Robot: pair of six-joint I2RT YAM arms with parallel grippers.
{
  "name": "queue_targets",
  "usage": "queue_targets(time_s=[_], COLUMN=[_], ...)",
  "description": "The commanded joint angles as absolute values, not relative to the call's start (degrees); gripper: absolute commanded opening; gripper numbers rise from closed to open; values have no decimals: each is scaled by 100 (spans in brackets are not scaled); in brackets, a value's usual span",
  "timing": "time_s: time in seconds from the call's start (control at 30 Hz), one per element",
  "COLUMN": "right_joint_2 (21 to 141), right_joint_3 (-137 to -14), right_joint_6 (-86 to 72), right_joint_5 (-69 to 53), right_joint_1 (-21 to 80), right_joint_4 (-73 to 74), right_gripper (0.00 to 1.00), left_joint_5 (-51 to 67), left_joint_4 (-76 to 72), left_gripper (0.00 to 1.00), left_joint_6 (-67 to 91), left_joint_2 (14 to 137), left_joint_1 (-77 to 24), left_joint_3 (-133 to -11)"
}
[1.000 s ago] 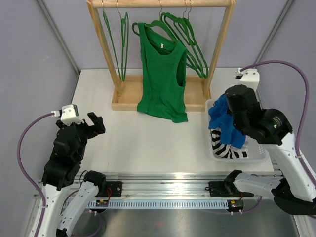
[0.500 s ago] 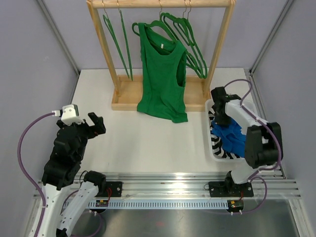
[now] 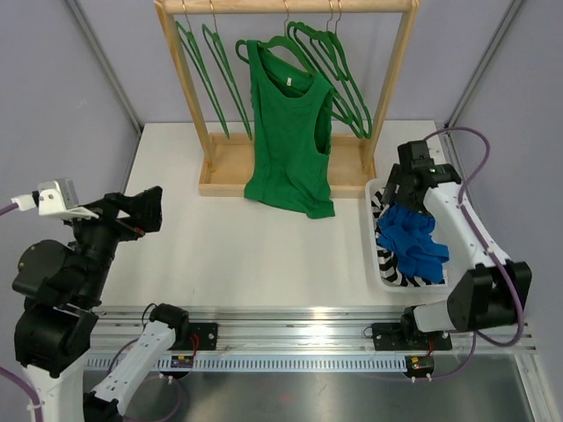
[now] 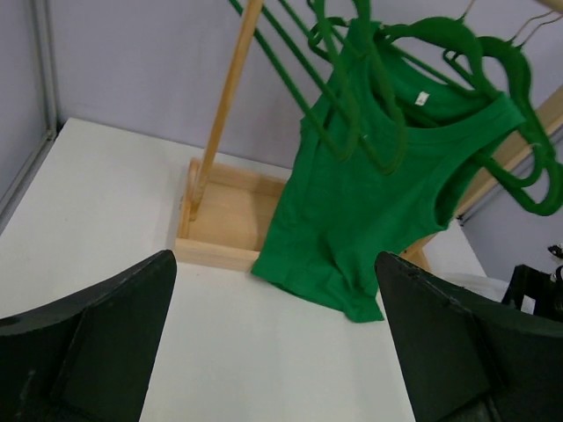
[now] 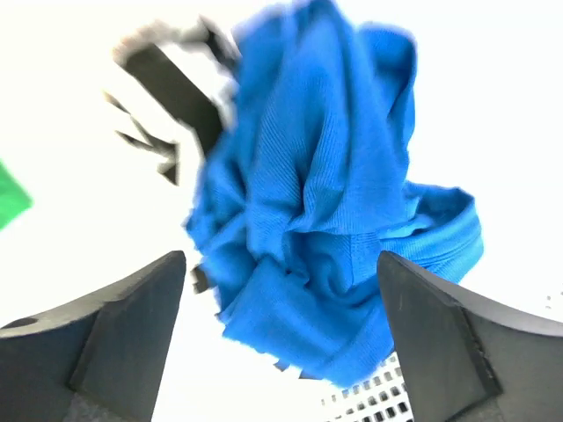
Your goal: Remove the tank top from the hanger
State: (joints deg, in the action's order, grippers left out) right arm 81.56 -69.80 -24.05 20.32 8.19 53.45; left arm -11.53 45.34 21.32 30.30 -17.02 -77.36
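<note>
While the tank top (image 3: 286,149) hangs at 12 o'clock, left gripper (image 3: 145,209) and right gripper (image 3: 398,189) (both empty) gape wide.

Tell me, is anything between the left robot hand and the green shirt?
Low down, only bare table lies between the left gripper and the tank top. Higher up, empty hangers cross in front of one shoulder in the left wrist view.
</note>
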Motion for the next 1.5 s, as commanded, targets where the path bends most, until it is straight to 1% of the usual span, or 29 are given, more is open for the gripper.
queue_targets(time_s=[0.0,0.07,0.13,0.17,0.23,0.27,0.3,0.33,0.37,0.4,0.43,0.5,0.6,0.63,0.73,0.87,0.97,1.0,1.1,1.13,1.2,1.37,1.4,1.43,1.47], right_joint_2=[7385,7042,6778,6472,6119,5752,5574,5416,5188,5090,5019,4817,4580,4509,4246,3903,3658,3604,3376,3331,3217,3006,2980,2971,2945], right_joint_3=[-7767,-7953,-8103,-8130,-8069,-8016,-7894,-7823,-7787,-7718,-7673,-7489,-7164,-7076,-6830,-6514,-6250,-6179,-5942,-5907,-5827,-5906,-5932,-5967,-6020], right_joint_6=[-2313,-2189,-1934,-1899,-1872,-1829,-1776,-1784,-1802,-1871,-1889,-1986,-2082,-2092,-2162,-2258,-2416,-2443,-2549,-2549,-2566,-2523,-2496,-2487,-2470], right_joint_5=[2320,2303,1996,1891,1251,935,270,29,-200,-481,-605,-1043,-1440,-1546,-1880,-2406,-2872,-2961,-3207,-3278,-3419,-3621,-3621,-3621,-3621], right_joint_1=[800,800,800,800,809,800,800,809,800,800,809,800,809,809,809,809,809,809,800,800,809,809,809,809,800], right_joint_4=[5800,5967,5933,5898,5618,5494,5371,5187,5168,5151,5159,5142,5124,5089,5028,4983,4896,4852,4816,4825,4877,5010,5062,5071,5080], right_gripper=[99,100,99,99,99,100,99,100,99,100,100,99,99,100,100,100,99,99,99,100,99,99,99,100,99], left_joint_5=[-511,-327,-176,-71,-35,-35,-35,-35,-253,-481,-988,-1343,-1634,-1748,-1767,-1723,-1872,-1916,-2179,-2476,-2706,-3216,-3243,-3339,-3392], left_joint_4=[4667,4702,4711,4685,4667,4554,4492,4448,4378,4368,4351,4272,4202,4140,3684,2701,2453,2426,2207,2163,1943,1951,1960,1986,2065], left_gripper=[99,99,99,99,99,99,99,99,99,99,99,99,99,99,99,99,99,99,99,99,96,85,82,76,73], left_joint_6=[2241,2311,2390,2434,2565,2601,2636,2698,2698,2646,2585,2435,2391,2365,2364,2461,2575,2584,2558,2549,2418,2040,1926,1881,1863], left_joint_2=[3769,4259,4578,4927,5272,5543,5694,5826,5975,6316,6485,7089,7750,8117,8725,9376,10095,10299,10897,10994,11205,11654,11698,11707,11698], left_joint_1=[-1687,-1687,-1687,-1696,-1705,-1731,-1862,-1976,-2143,-2606,-2880,-3468,-3743,-3788,-3832,-3832,-3832,-3832,-3841,-3841,-3841,-3841,-3841,-3841,-3841], left_joint_3=[-8408,-8717,-9192,-9341,-9718,-9816,-9913,-10132,-10256,-10440,-10763,-11143,-11899,-12057,-12462,-12708,-13313,-13707,-14105,-14228,-14221,-14554,-14555,-14555,-14546])
